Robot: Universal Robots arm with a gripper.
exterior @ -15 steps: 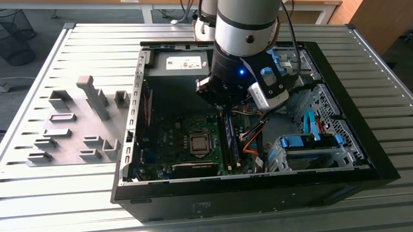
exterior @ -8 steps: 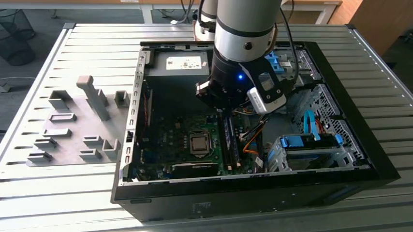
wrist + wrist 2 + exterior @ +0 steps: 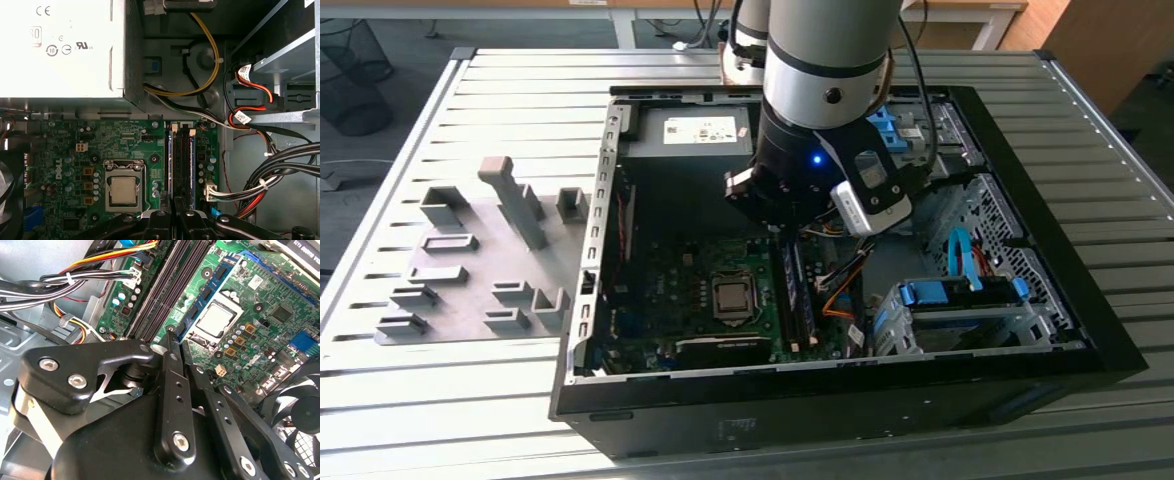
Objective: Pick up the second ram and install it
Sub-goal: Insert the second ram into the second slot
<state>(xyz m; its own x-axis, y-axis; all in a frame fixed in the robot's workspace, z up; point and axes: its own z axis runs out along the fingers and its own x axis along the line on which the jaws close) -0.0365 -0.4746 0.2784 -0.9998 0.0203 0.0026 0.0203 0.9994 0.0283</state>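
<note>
Tool [image 3: 176, 342] over slots [image 3: 182, 165], cables [image 3: 260, 187] beside.

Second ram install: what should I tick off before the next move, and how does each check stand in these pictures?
1. Gripper at the memory slots: ok. In the second wrist view the gripper sits right at the near end of the memory slots.
2. Second ram seated in its slot: cannot tell.
3. Cables off the slots: ok. The cable bundle runs beside them, not across.
4. Processor apart from the gripper: ok. The processor lies to one side of the slots, untouched.
5. Access from above: ok. The computer case lies open and the arm reaches down into it.
</note>
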